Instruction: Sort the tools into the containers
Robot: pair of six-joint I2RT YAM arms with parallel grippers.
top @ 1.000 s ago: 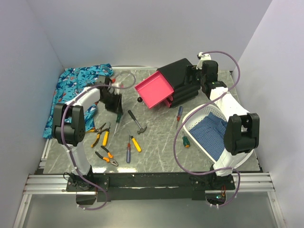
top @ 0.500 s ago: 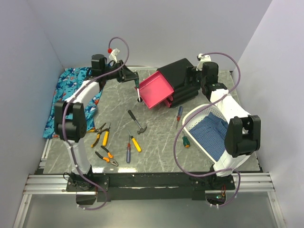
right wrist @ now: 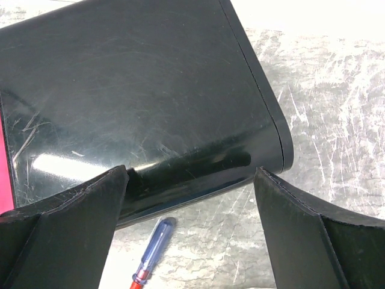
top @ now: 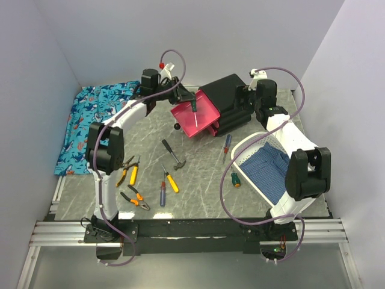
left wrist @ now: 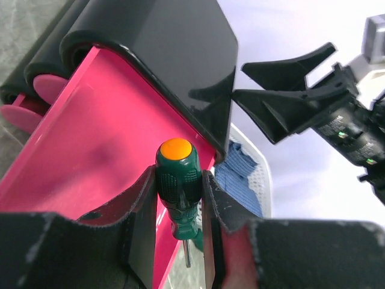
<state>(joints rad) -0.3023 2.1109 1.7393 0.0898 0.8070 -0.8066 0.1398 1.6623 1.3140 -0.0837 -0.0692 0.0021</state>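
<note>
My left gripper [top: 194, 103] is shut on a green screwdriver with an orange cap [left wrist: 178, 180] and holds it, tip down, above the open top magenta drawer [top: 195, 114], which also shows in the left wrist view [left wrist: 90, 150]. The black cabinet [top: 228, 96] stands tilted, with two lower drawers [top: 212, 127] barely out. My right gripper [right wrist: 189, 205] is open, its jaws wide just above the cabinet's edge [right wrist: 138, 102]. On the table lie a hammer [top: 173, 155], a yellow screwdriver [top: 170, 180], red-blue screwdrivers [top: 162, 194] [top: 227, 144], a green screwdriver [top: 235, 179] and two pliers [top: 129, 170] [top: 135, 197].
A white basket [top: 246, 153] holding blue cloth sits at the right, close to the cabinet. The shark-patterned cloth [top: 90, 117] lies at the far left. Walls close in on the left, back and right.
My left gripper took the green screwdriver from the table at the left, lifted it and carried it right, to above the open top drawer. The right arm has hardly moved.
</note>
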